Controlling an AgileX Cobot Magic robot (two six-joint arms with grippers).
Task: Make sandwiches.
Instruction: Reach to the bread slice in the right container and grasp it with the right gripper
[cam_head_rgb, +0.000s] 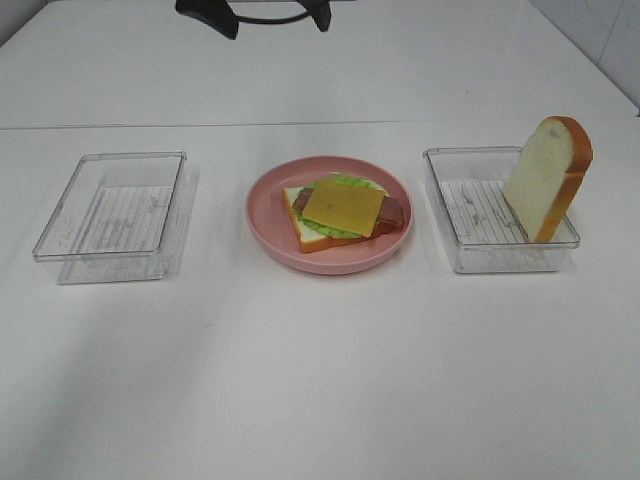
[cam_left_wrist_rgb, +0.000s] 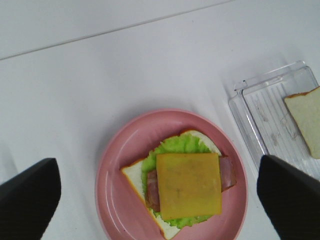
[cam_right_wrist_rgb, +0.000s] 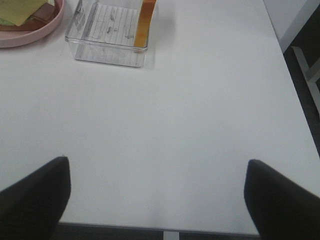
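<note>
From the high camera, a pink plate sits mid-desk holding an open sandwich: bread, lettuce, bacon, cheese on top. A clear tray lies to its left; another tray to its right has a bread slice leaning upright in it.

Left wrist view: the left tool hangs wide open above the sandwich, gripping nothing.

Right wrist view: the right tool is open over bare desk, well apart from the tray with the slice.

place: lab test bench | signs: bare white table, clear plastic bins, toy food
</note>
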